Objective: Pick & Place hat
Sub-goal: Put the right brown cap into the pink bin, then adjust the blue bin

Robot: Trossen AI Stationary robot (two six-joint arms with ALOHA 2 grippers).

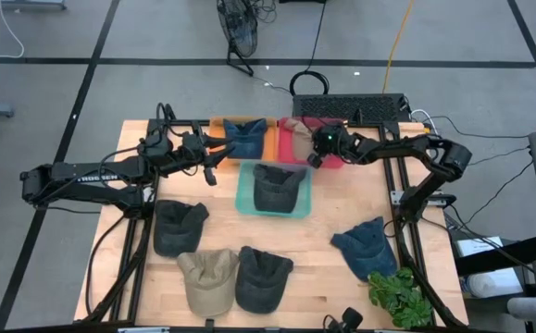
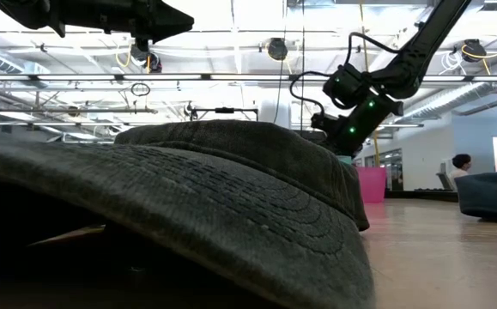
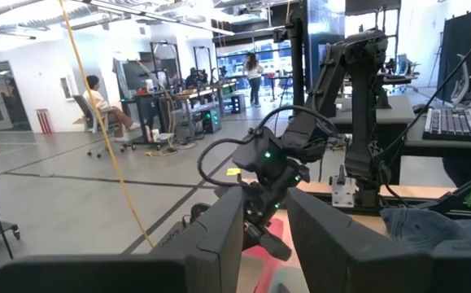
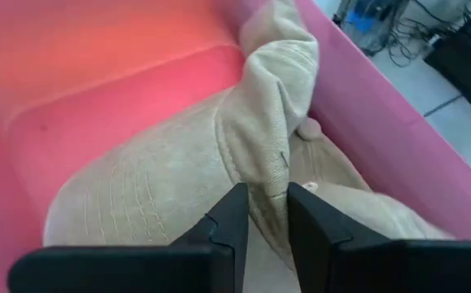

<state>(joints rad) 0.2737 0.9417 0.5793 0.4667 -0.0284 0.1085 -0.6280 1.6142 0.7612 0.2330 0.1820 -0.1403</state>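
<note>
In the pink bin point(image 4: 72, 73), tan hat point(image 4: 162, 187) half-hidden by right claw point(image 4: 266, 216)

Middle tray point(image 1: 245, 191): held one cap point(image 1: 276, 184).
Behind it: two trays point(image 1: 269, 141), each holding a cap.
Before it: four caps point(image 1: 263, 277).

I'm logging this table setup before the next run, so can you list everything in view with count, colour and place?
Bins: three along the far edge; orange bin, pink bin, and a green bin just nearer.
Blue hats: two; one in the orange bin, one at the near right.
Tan hats: two; one in the pink bin, one at the near edge.
Dark grey hats: three; one in the green bin, two at the near left.
Plant: one, green, near right corner.
Keyboard: one, black, beyond the table.
Table: one, pale wood.
Left gripper: beside the orange bin, empty.
Right gripper: in the pink bin, pinching a fold of the tan hat.
</note>
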